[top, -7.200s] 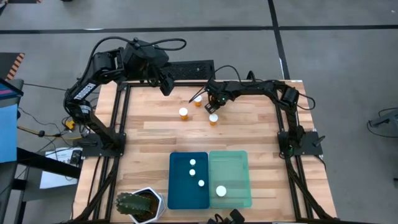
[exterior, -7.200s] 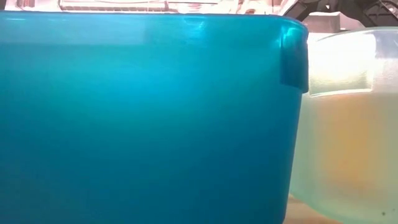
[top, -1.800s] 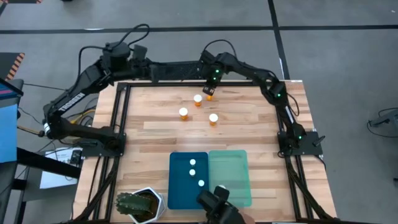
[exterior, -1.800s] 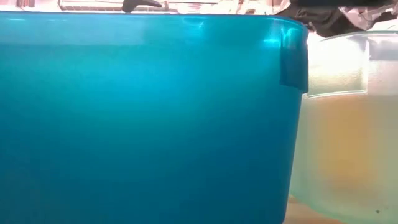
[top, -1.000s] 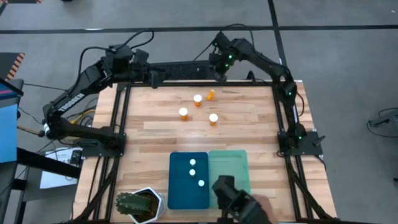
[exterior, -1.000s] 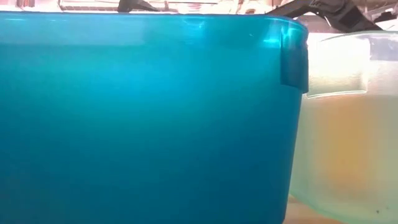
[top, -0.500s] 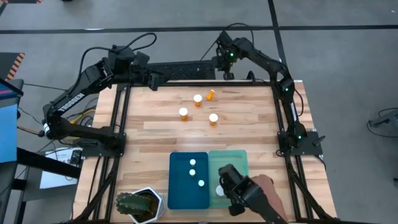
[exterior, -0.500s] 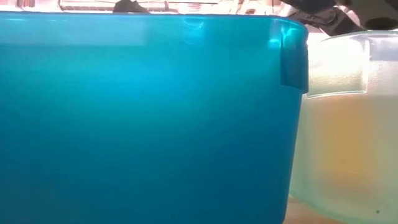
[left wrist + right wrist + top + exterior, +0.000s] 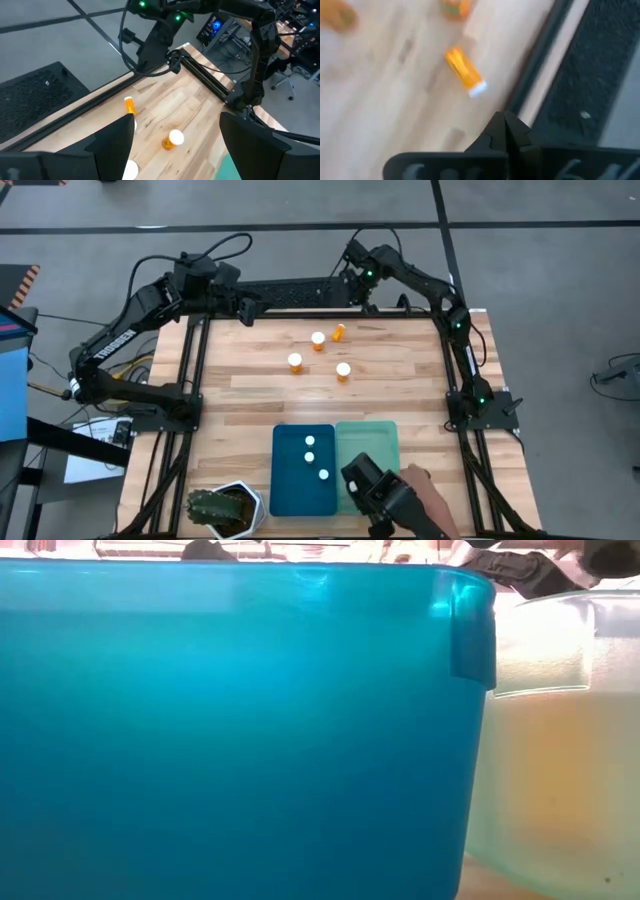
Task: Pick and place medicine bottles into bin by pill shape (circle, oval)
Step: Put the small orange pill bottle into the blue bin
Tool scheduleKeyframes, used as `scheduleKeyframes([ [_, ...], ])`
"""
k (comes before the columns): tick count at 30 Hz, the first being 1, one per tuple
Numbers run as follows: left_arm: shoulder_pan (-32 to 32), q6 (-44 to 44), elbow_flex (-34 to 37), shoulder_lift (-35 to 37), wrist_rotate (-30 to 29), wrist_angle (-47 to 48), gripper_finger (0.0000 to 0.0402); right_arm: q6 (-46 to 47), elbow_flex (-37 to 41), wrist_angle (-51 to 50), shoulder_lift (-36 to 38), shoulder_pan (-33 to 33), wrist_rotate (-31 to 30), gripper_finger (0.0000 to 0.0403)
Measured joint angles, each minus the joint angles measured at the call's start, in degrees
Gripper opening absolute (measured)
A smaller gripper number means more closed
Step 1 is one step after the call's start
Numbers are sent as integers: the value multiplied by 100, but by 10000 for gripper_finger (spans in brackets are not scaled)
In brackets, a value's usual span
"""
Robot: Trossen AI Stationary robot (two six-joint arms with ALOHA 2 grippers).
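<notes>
Right gripper [image 9: 504, 125] pinched shut, empty, above fallen bottle [image 9: 465, 73]. Left gripper [image 9: 175, 145] gaped wide. Bottle likely light, smooth, rolls easily; best grip across orange barrel.

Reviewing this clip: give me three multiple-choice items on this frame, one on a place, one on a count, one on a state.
1. Where is the person's gloved hand?
A. Over the green tray
B. Beside the far bottles
C. On the plant pot

2. How many white caps show in the blue tray?
A. One
B. Three
C. Five

3. How does the bottle nearest the far edge sit?
A. Upright
B. Lying on its side
C. Held in a tool

Key: 1 A, the hand reaches in from the near edge across the green tray. 2 B, three caps lie in a line inside it. 3 B, the right wrist view shows its orange length flat on the wood, and the right tool is shut and empty.
</notes>
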State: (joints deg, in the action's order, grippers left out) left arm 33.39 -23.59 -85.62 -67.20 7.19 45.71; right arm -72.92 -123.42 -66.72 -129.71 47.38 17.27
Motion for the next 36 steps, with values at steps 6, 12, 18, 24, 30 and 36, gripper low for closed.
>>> scheduleKeyframes([
  [6,-2,-57,150,-94,-161,-301,286,1365,-17,-29,26,-170,802,0],
  [12,-54,-694,832,-731,-234,-1932,286,2422,-277,-388,896,-469,771,0],
  [18,-421,-999,881,-2056,-857,-3156,275,3484,-275,-688,2289,-576,580,0],
  [24,-393,-1653,538,-3458,-1303,-3403,224,4162,-282,-935,3407,-929,30,0],
  [30,-304,-2265,-115,-4573,-1015,-3772,142,4668,-275,-1247,4156,-1457,-461,0],
  [36,-374,-2307,-1270,-5508,-783,-3361,31,5058,-275,-1421,4593,-1946,-585,0],
])
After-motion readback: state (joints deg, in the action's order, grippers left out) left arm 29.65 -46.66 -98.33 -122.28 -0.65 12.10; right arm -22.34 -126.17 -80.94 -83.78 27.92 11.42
